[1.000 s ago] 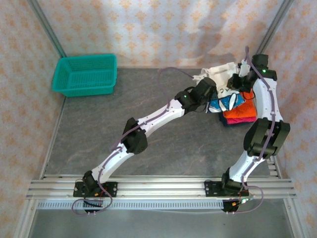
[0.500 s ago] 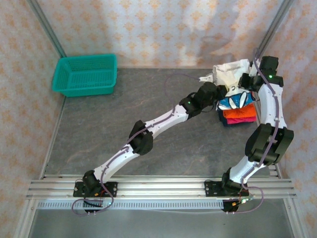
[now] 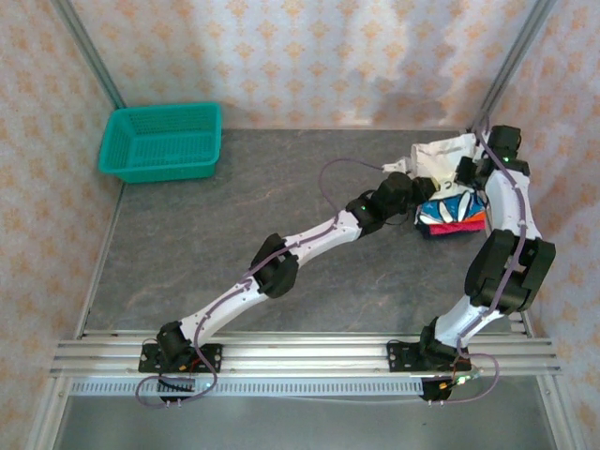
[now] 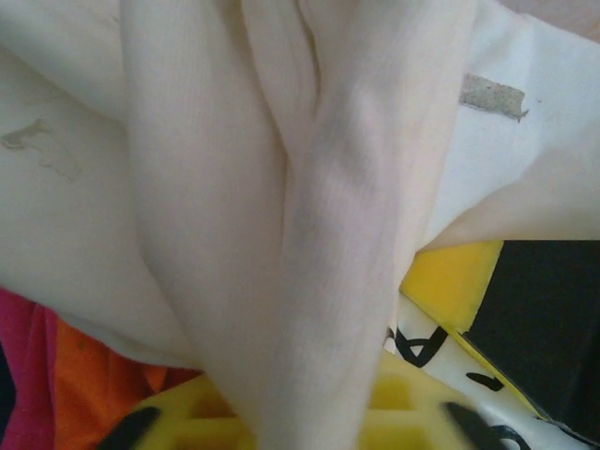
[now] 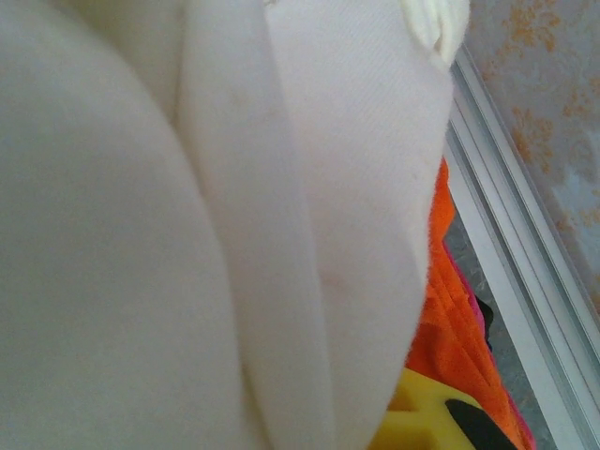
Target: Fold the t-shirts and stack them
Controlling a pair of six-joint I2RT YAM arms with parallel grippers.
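Desk [image 3: 234, 225], grey and mottled, takes up most of the top view, with patterned walls on three sides and a metal rail [image 3: 300, 354] along the near edge carrying both arm bases. Left arm [image 3: 281, 262] stretches diagonally from the near left toward the far right corner; right arm [image 3: 502, 234] rises folded at the right edge and reaches to the same corner. Teal basket [image 3: 164, 141] sits at the far left, well apart from everything else. White t-shirt [image 3: 441, 153] is bunched at the far right corner, between the two wrists and partly over the stack of folded shirts [image 3: 450, 214], with its blue and white print lying on top. Left pincer [image 3: 415, 185] is at the near left edge of the white cloth; in its wrist view a thick fold of the white t-shirt [image 4: 309, 187] runs down between the yellow fingers [image 4: 187, 417], so it is clamped on the cloth. Orange shirt [image 4: 103, 375] and a pink edge [image 4: 23, 342] show underneath. Right pincer [image 3: 466, 173] is at the cloth's right side; its wrist view has white cloth pressed close to the lens and one yellow finger [image 5: 417, 422] showing, so its grip cannot be told. Orange shirt [image 5: 455, 328] lies just beside that finger.
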